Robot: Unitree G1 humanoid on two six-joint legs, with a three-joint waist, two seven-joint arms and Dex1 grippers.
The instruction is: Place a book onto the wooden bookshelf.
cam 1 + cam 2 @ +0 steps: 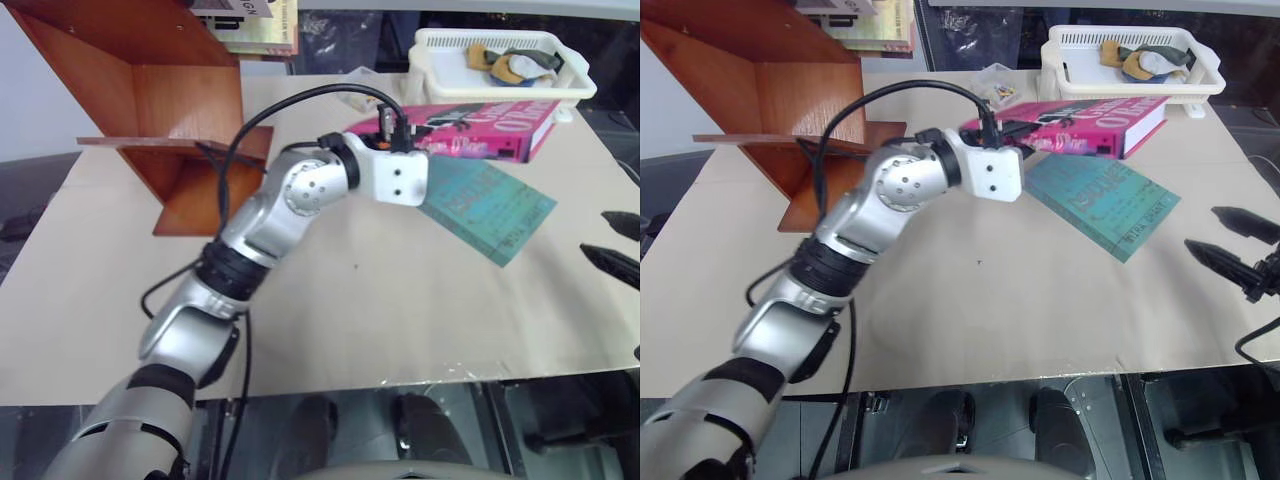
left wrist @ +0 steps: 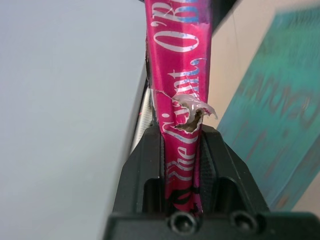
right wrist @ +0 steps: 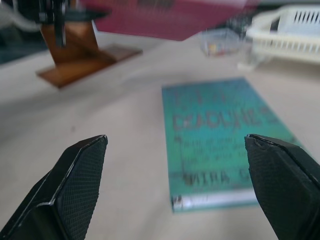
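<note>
Clearly the step in hand is the carry: the left hand (image 2: 182, 165) has its two black fingers (image 2: 142, 170) pinched tight on the spine edge of the book (image 1: 470, 130), whose pink cover runs out toward the far right part of the desk (image 1: 330, 330), just in front of the white basket (image 1: 500, 62). From the right wrist view the pink book seems to hang clear of the desk surface, though I cannot tell for sure whether its far end rests on anything.

To do this well, I judge the grip should stay firm, because a thick paperback held by one narrow edge will want to sag and twist. The book needs to travel toward the wooden bookshelf (image 1: 150, 110) at the far left corner of the desk, high enough to clear the teal book (image 1: 485, 205) lying flat beside it near the right edge. It should reach a board edge-on, then be lowered until the wood takes the weight before the fingers let go. The angled boards could let it slide.

The left arm reaches forward across the middle of the desk, elbow bent, wrist turned toward the right, with a black cable (image 1: 290, 100) looping over it. The right hand (image 3: 175, 170) hovers near the right edge, fingers spread wide and empty, pointing across the desk toward the teal book.
</note>
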